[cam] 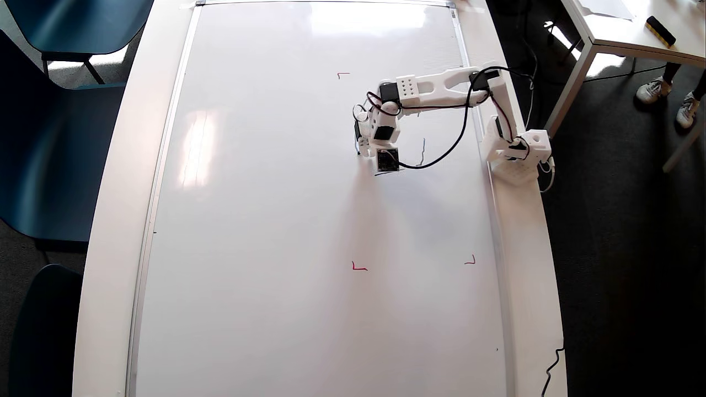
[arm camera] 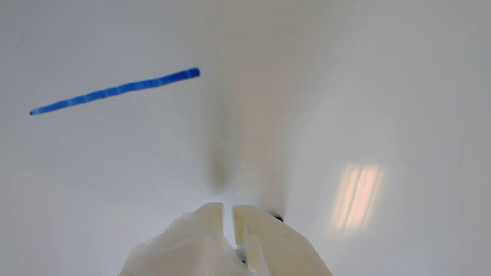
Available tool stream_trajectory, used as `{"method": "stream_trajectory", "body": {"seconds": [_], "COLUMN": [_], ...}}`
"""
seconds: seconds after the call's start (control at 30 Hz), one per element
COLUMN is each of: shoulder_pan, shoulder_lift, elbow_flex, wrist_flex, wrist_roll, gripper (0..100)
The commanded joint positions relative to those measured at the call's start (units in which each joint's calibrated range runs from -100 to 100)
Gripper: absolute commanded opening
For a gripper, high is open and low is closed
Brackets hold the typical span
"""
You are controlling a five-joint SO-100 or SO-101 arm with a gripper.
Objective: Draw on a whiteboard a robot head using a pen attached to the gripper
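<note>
only one blue stroke was down on the whiteboard. gripper fingers were nearly closed, pen barely visible. i'd keep pressure light and steady.

In the overhead view the white arm's base sits at the right of the frame; the upper link rises toward the top, then the forearm folds leftward to a wrist bent down the frame. The claw points straight down just right of centre. In the wrist view the claw enters from the bottom edge, its two white fingers nearly together with a thin slit between them.
</note>
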Motion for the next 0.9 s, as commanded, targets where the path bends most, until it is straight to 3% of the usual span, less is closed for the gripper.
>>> {"method": "stream_trajectory", "body": {"seconds": [0.0,0.87], "shoulder_pan": [-2.5,-9.7], "shoulder_lift": [-0.4,-4.7], "elbow_flex": [2.9,6.9], "wrist_flex": [0.2,0.3], "wrist_roll": [-1.3,-3.8], "gripper": [1,1]}}
